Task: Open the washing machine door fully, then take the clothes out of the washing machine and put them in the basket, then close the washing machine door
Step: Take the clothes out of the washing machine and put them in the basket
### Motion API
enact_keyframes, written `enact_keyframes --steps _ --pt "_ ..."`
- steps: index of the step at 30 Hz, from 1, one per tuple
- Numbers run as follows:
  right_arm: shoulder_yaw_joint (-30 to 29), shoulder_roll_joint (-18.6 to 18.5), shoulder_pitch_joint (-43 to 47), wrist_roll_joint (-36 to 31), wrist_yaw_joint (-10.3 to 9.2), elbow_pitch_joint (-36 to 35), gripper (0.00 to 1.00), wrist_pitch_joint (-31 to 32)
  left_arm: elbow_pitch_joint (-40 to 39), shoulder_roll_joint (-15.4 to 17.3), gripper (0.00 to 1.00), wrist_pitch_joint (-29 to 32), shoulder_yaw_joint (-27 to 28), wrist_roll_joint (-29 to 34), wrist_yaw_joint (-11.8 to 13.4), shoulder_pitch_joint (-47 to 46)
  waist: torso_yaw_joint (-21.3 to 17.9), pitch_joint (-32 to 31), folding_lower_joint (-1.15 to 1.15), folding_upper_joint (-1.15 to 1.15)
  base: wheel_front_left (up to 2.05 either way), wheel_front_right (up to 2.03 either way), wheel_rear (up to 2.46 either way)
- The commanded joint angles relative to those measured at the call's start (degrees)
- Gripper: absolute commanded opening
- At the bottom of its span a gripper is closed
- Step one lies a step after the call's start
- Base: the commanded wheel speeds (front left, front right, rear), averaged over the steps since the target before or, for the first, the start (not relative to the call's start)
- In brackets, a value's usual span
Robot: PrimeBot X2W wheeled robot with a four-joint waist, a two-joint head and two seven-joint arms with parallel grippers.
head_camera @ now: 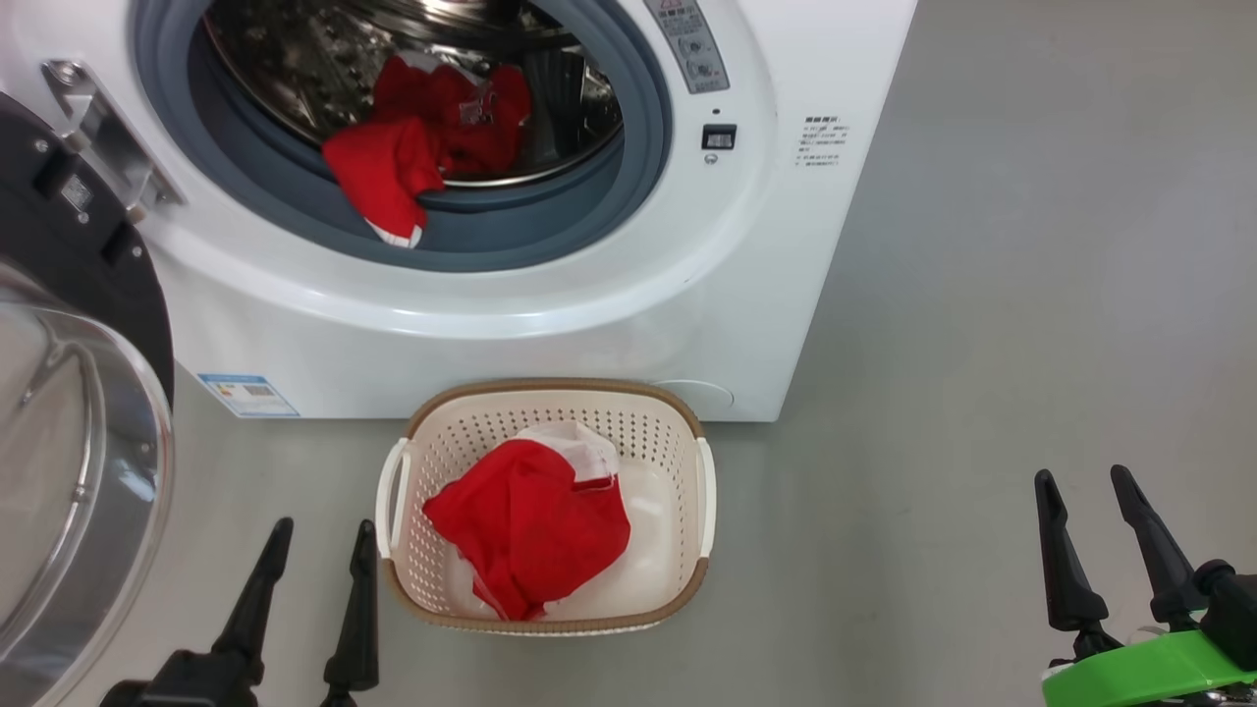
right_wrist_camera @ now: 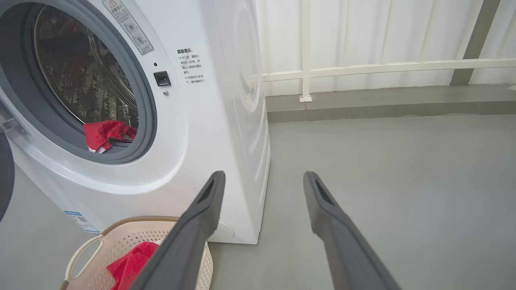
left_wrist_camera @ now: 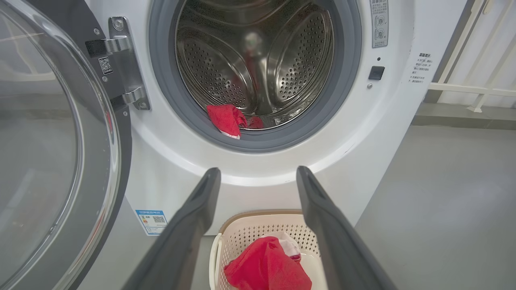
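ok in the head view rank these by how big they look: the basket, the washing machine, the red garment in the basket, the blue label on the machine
1. washing machine, though cut off by the frame
2. basket
3. red garment in the basket
4. blue label
None are close calls.

The washing machine door point(head_camera: 88, 442) runs off the left edge, the washing machine point(head_camera: 589, 324) off the top. In the basket point(head_camera: 550, 388) a red garment point(head_camera: 530, 520) hides most of the white garment point(head_camera: 589, 452); the warning text point(head_camera: 823, 142) is unreadably small.
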Motion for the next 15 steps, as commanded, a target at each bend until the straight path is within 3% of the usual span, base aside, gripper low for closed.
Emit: enact_keyframes --steps 1,15 --pt "1.3 -0.7 -1.3 0.6 0.36 -1.6 1.0 -0.4 -1.2 0.6 1.0 -0.4 1.6 -0.2 0.4 -1.7 -0.2 0.7 0.0 0.0 0.0 0.0 0.0" --pt "2.5 1.2 -7.0 0.3 0.36 -1.1 1.0 -0.4 10.1 1.0 1.0 -0.4 0.0 2.0 -0.3 -18.8 -1.2 9.9 0.0 0.0 0.0 0.0 0.0"
